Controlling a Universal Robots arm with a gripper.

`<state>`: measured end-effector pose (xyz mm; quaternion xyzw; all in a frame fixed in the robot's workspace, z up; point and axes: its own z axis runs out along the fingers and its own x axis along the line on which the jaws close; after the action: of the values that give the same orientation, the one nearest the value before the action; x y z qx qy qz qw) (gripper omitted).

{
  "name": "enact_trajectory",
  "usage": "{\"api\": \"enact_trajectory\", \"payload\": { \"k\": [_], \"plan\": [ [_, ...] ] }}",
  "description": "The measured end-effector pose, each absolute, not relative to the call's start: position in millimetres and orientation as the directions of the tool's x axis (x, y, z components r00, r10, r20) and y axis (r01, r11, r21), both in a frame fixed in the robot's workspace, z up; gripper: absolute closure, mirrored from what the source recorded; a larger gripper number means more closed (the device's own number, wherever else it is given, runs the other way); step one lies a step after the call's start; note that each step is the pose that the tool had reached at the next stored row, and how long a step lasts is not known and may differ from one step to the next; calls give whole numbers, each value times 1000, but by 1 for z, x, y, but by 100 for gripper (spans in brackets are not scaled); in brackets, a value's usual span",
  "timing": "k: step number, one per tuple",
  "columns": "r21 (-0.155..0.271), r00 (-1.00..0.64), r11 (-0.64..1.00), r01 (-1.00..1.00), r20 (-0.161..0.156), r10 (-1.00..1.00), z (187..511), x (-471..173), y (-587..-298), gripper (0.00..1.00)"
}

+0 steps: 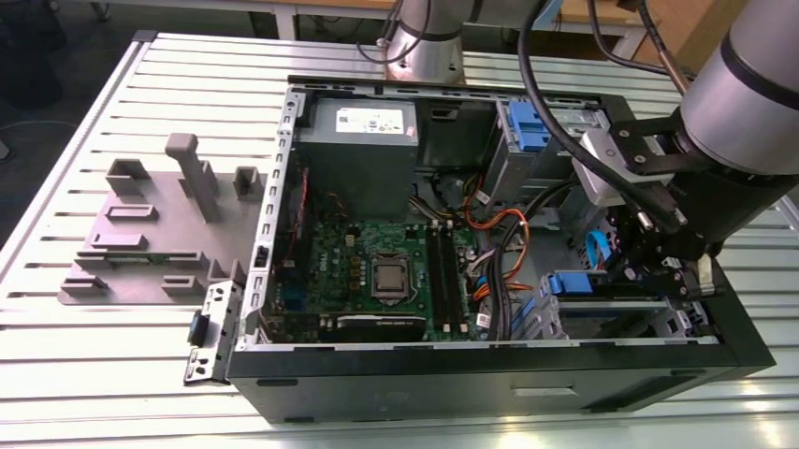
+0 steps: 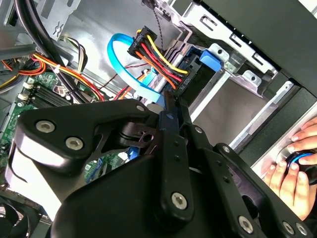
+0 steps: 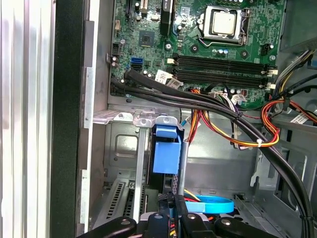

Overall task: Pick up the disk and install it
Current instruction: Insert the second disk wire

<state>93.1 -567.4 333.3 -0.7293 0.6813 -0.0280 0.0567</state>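
Note:
The disk [image 1: 585, 283], edged by its blue carrier frame, sits in the drive bay at the front corner of the open computer case [image 1: 268, 215], at the exterior view's right. In the first wrist view the disk [image 3: 166, 153] stands edge-on in the metal bay. My gripper [image 1: 675, 276] is lowered into the case at the disk's outer end. In both wrist views my fingertips [image 3: 174, 210] are drawn close together on that end. In the second wrist view the blue frame [image 2: 208, 57] shows beyond my gripper [image 2: 168, 106], with a cable connector [image 2: 158, 49] beside it.
The motherboard [image 1: 374, 271] and the grey power supply [image 1: 362, 140] fill the case's left and back. Orange, yellow and black cable bundles [image 3: 233, 124] run close by the bay. A grey fixture plate [image 1: 156, 224] lies left of the case. A person's hand [image 2: 292, 163] rests outside the case.

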Motion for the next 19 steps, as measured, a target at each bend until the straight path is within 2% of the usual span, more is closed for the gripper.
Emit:
{"api": "enact_trajectory", "payload": {
  "k": [19],
  "plan": [
    [-125, 70, -65, -990, -36, -997, 334, 93, -568, 84]
  ]
}}
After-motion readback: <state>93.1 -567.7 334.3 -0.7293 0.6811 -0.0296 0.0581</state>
